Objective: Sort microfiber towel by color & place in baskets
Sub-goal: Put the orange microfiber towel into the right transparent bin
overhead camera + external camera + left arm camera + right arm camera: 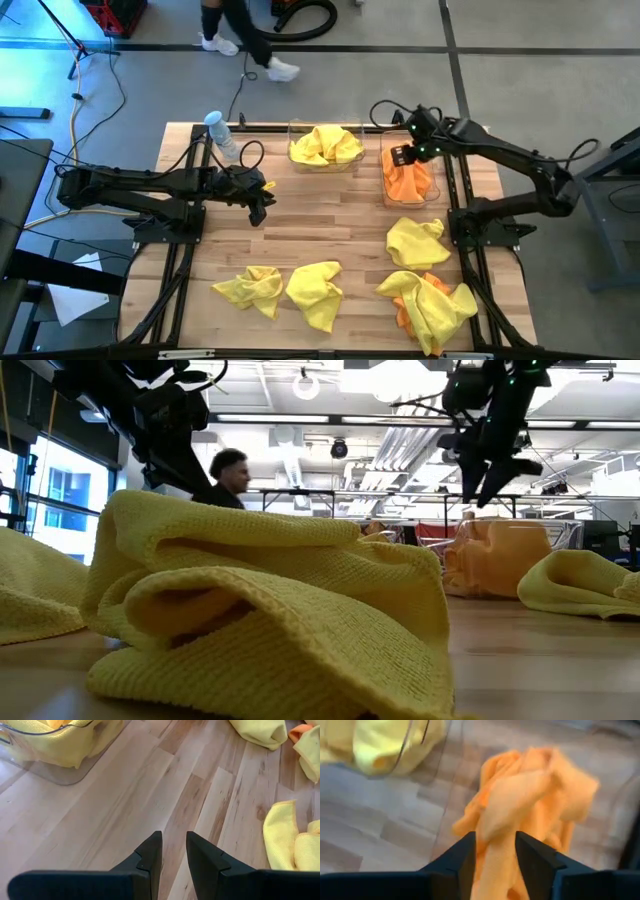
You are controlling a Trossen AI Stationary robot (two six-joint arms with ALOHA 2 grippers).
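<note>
Right claw [408,152] hanging over the orange-towel basket [386,190], fingers [465,857] spread, orange towel [530,815] seen between them but not pinched; released. Left claw [262,203] well above bare surface [320,225], just left of the yellow-towel basket [296,128], fingers [150,857] slightly parted, gripping nothing. Yellow-towel basket touching-close beside the orange-towel basket, holding a yellow towel [325,145]. Loose on the surface, well away from the baskets toward the near edge: two yellow towels [280,290], another yellow towel [416,243] just near of the orange-towel basket, plus a yellow-over-orange heap [430,305]. Bottle [220,135] left of the yellow-towel basket. Person [228,478] in background.
</note>
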